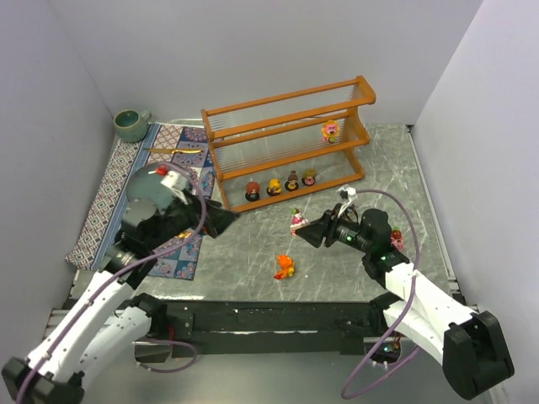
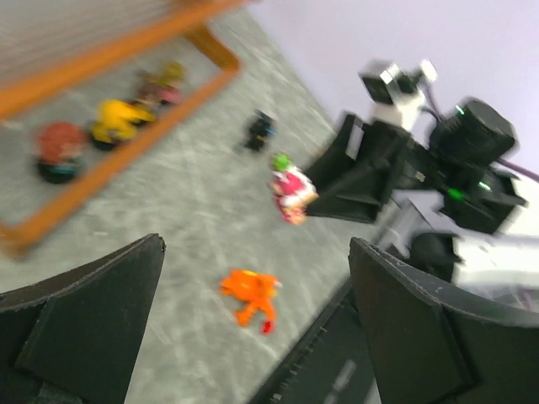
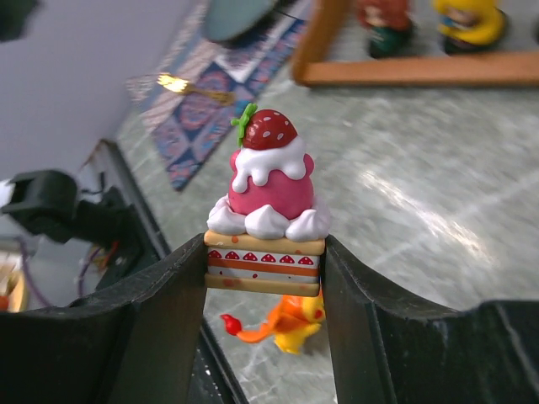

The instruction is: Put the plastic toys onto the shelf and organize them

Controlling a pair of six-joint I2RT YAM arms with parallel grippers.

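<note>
we hold the pink strawberry-topped cake figurine (image 3: 265, 202) in the right gripper (image 3: 265, 261). its jaws are clamped on the two side faces of the toy's striped square base. this low grip on flat faces keeps the toy upright, strawberry on top, and lifted clear of the grey table (image 1: 244, 252).

the left gripper (image 1: 221, 220) hangs over the near-left part of the table, jaws spread wide with nothing between them. we judge it is moving in to take the held toy from the right gripper.

the orange-brown wooden three-tier shelf (image 1: 286, 98) stands at the far side. four small figurines (image 1: 274, 188) stand in a row on its bottom tier, set toward the left end. a pink and yellow figurine (image 1: 331, 130) stands on the middle tier near the right post.

an orange figurine (image 1: 285, 267) lies on the table between the arms, below the held toy. a small pink figurine (image 1: 396, 241) shows just beside the right arm.

we judge the task partly done. the next step is to hand the held toy over to the left gripper.
</note>
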